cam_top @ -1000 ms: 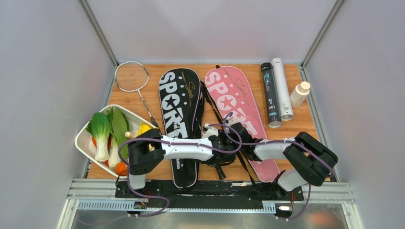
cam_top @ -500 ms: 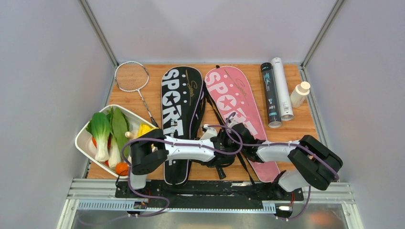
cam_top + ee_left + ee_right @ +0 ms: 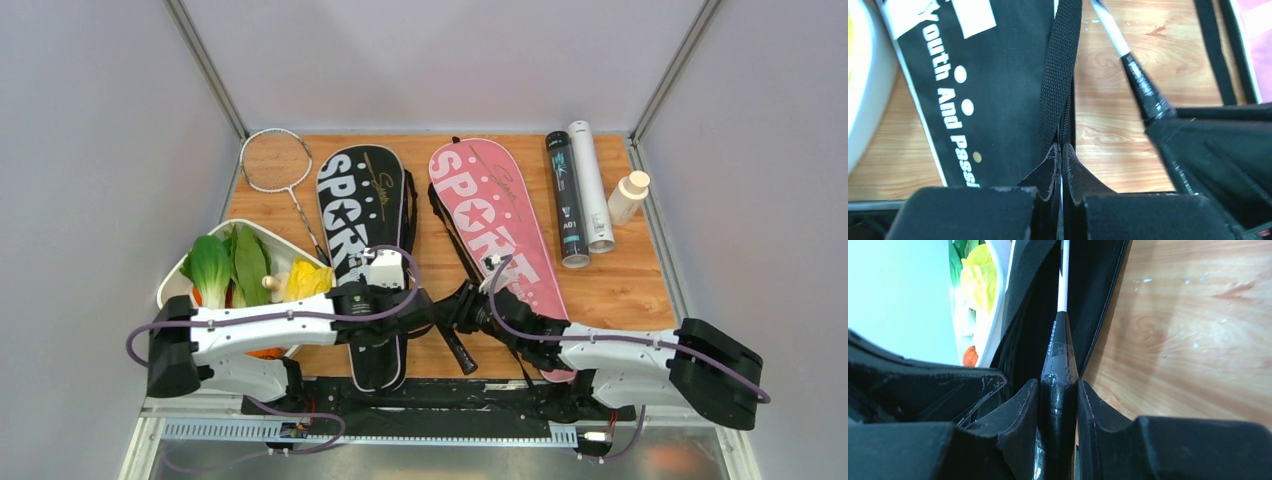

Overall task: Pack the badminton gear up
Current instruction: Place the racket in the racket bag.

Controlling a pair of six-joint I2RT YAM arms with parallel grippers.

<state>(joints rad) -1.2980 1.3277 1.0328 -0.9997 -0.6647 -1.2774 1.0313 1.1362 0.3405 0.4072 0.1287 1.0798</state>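
Observation:
A black "SPORT" racket bag (image 3: 362, 235) lies left of centre, and a pink one (image 3: 492, 225) lies to its right. My left gripper (image 3: 424, 312) is shut on the black bag's right edge by its webbing strap (image 3: 1060, 75); the left wrist view shows the jaws (image 3: 1061, 149) pinched together on the fabric. My right gripper (image 3: 470, 305) is shut on the black handle (image 3: 1058, 355) of a racket. Its white shaft (image 3: 1063, 275) runs into the open black bag, and its head is hidden inside. A silver racket (image 3: 275, 160) lies at the back left. A black tube (image 3: 566, 200) and a white tube (image 3: 590, 185) lie at the back right.
A white tray (image 3: 175, 285) of vegetables sits at the left edge, close to my left arm. A small white bottle (image 3: 628, 197) with a tan cap stands by the right wall. The pink bag's black strap (image 3: 455, 235) trails across the wood between the two bags.
My left gripper has shut on the black bag's edge. The bag has slid and turned to the left. Both arms have risen and stretched out; the right still holds the handle.

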